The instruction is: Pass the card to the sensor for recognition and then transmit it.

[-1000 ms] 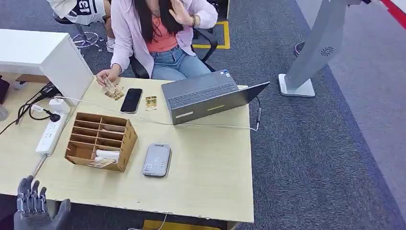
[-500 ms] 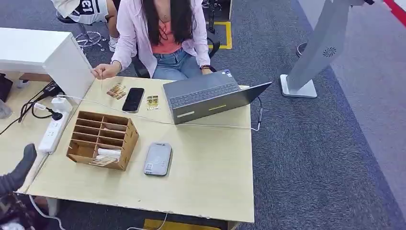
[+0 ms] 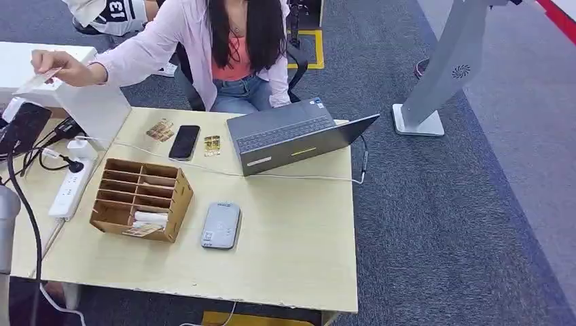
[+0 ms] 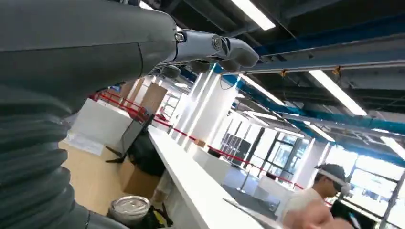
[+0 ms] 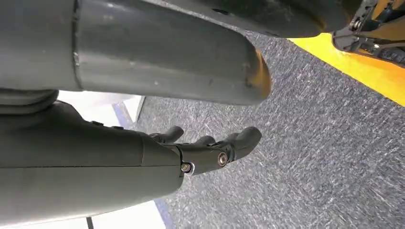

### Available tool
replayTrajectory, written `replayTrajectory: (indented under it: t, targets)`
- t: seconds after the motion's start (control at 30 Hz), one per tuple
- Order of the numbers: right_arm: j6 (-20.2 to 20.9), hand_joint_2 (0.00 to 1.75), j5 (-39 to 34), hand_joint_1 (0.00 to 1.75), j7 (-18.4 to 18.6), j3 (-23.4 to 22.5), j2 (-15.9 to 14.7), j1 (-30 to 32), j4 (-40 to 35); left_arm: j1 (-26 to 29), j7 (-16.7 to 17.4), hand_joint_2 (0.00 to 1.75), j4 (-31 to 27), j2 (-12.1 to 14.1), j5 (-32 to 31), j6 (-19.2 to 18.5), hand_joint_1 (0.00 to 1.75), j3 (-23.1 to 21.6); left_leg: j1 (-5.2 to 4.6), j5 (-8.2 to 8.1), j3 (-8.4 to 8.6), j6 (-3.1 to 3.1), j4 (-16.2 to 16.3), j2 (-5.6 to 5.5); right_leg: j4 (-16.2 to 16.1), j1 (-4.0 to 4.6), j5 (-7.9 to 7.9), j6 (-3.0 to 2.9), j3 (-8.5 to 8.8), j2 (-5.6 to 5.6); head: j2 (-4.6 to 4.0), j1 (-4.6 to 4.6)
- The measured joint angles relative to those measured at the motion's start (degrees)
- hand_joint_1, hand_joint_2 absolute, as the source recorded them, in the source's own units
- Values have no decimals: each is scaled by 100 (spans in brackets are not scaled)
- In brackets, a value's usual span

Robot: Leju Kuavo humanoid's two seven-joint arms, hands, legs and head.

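Person's hand (image 3: 62, 69) holds card (image 3: 46, 76) beyond the counter (image 3: 292, 251); left hand (image 4: 210, 47) and right hand (image 5: 210, 148) fingers spread, holding nothing.

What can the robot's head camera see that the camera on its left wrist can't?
Only the head view has the table, the laptop, the cardboard organizer, the grey sensor and the card in the person's hand. Only the left wrist view has the left hand, empty with fingers out straight, and the ceiling lights. Both have a white counter.
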Motion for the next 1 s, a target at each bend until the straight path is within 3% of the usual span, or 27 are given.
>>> replayTrajectory:
  t: [0.07, 0.13, 0.6, 0.63, 1.0]
  targets:
    - [-2, 0, 13, 0, 2, 24, 0, 0, 0, -135, 286, 175, 248, 90, -542, 15, 0, -145, 0, 0, -5, 0, 0, -2, 0, 0, 0, 0, -5, -2, 0, 0]
    - [-2, 0, 24, 0, 11, 46, 0, 0, 0, -227, 327, 175, 465, 116, -733, 83, 0, -225, 0, 0, -5, 0, 0, -3, 0, 0, 0, 0, -5, -4, 0, 0]
    - [-26, 0, -65, 0, 17, 61, 0, -1, 0, -500, 252, 175, 1155, -59, -841, 153, 0, -466, 0, 0, -6, 0, 0, -4, 0, 0, 1, 0, -6, -3, 0, 2]
    - [-26, 0, -74, 0, 17, 63, 0, -1, 0, -510, 250, 175, 1183, -74, -839, 153, 175, -466, 0, 0, -6, 0, 0, -4, 0, 0, 1, 0, -6, -3, 0, 0]
    - [-29, 0, -114, 0, -39, 109, 0, 1, 0, -512, -51, 175, 1367, -193, -631, 129, 175, -466, 0, 1, -7, 0, 0, -4, 0, 0, 1, 0, -6, -3, 0, 2]
